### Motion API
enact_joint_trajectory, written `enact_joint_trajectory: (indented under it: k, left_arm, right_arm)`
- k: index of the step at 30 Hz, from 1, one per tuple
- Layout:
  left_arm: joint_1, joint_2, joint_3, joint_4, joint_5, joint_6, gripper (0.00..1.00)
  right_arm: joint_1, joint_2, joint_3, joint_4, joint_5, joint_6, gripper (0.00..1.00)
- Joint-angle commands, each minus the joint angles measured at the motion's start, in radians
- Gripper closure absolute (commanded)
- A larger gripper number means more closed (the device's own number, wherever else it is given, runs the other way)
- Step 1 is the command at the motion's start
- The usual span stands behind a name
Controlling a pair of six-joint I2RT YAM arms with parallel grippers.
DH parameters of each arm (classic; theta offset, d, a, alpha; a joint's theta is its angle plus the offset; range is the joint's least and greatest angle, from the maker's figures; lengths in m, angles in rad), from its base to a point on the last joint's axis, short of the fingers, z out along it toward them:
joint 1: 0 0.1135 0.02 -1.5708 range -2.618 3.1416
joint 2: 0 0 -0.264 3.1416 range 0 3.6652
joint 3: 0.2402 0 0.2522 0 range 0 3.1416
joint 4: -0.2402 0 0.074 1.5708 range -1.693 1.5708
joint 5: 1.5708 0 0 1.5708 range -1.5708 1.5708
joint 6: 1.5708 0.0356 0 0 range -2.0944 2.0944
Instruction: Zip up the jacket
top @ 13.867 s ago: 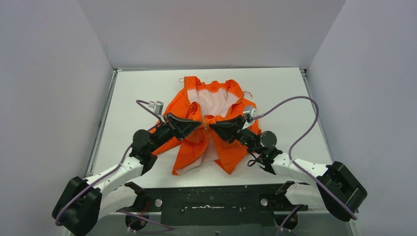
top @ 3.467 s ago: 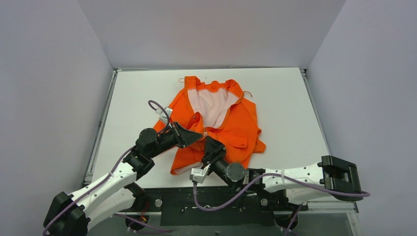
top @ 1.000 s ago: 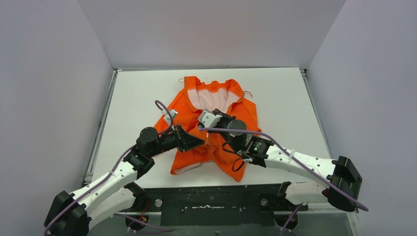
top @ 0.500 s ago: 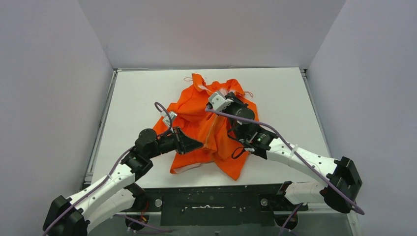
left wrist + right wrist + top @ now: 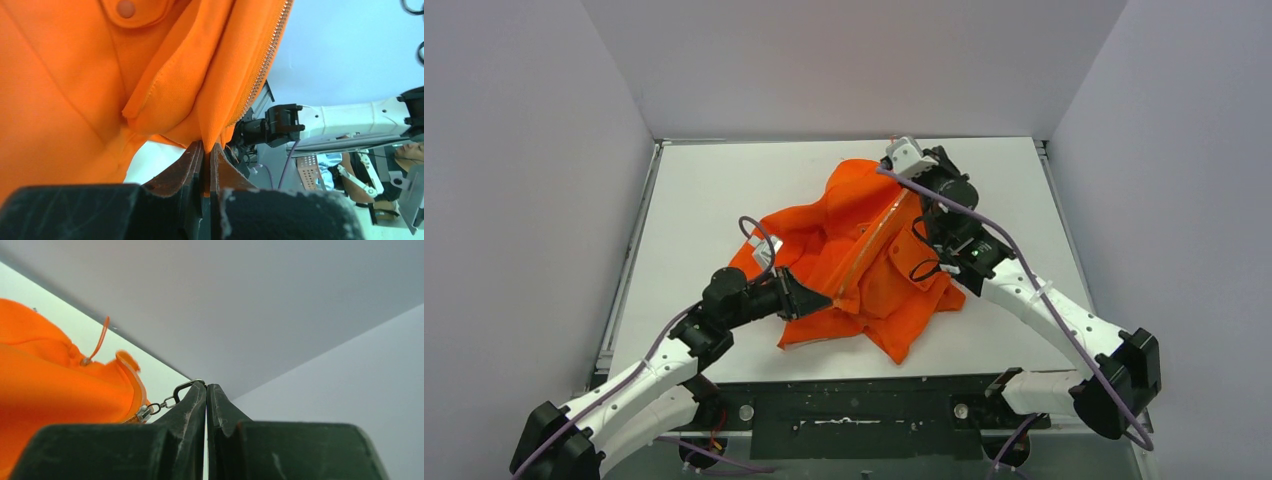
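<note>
The orange jacket (image 5: 879,265) lies bunched in the middle of the table, pulled taut between both grippers. Its closed zipper (image 5: 870,245) runs diagonally from near left to far right. My left gripper (image 5: 816,298) is shut on the jacket's bottom hem (image 5: 208,142) at the zipper's lower end; the zipper teeth (image 5: 266,62) rise away from it. My right gripper (image 5: 914,183) is at the collar end, raised, and shut on the metal pull ring (image 5: 186,388) of the slider (image 5: 144,413). The pale lining and the label are hidden.
The white table (image 5: 714,190) is closed in by grey walls on three sides, the back wall (image 5: 854,60) close behind the right gripper. A black base plate (image 5: 854,410) runs along the near edge. Purple cables loop off both arms.
My right gripper has travelled from the jacket's middle to the far right with the pull, closing the zipper and hiding the lining. The jacket was dragged and stretched; my left gripper kept its hold on the hem.
</note>
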Motion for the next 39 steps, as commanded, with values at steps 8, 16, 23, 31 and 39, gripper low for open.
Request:
enact_joint_trajectory:
  k: [8, 16, 23, 31, 39]
  left_arm:
    - [-0.009, -0.065, -0.056, -0.185, -0.093, -0.037, 1.00]
    - [-0.009, -0.100, -0.052, -0.238, -0.140, -0.041, 1.00]
    - [-0.006, -0.140, -0.032, -0.318, -0.182, -0.031, 1.00]
    - [-0.005, -0.267, 0.064, -0.539, -0.332, -0.012, 1.00]
    - [-0.004, -0.391, 0.222, -0.760, -0.530, 0.041, 1.00]
  right_arm:
    - [-0.292, 0.027, 0.226, 0.045, -0.038, 0.044, 1.00]
    - [-0.480, 0.111, 0.330, -0.028, -0.115, 0.110, 1.00]
    - [-0.620, 0.176, 0.395, -0.074, -0.146, 0.188, 1.00]
    - [-0.690, 0.194, 0.407, -0.091, -0.083, 0.200, 1.00]
    - [-0.773, 0.169, 0.374, -0.108, -0.105, 0.276, 1.00]
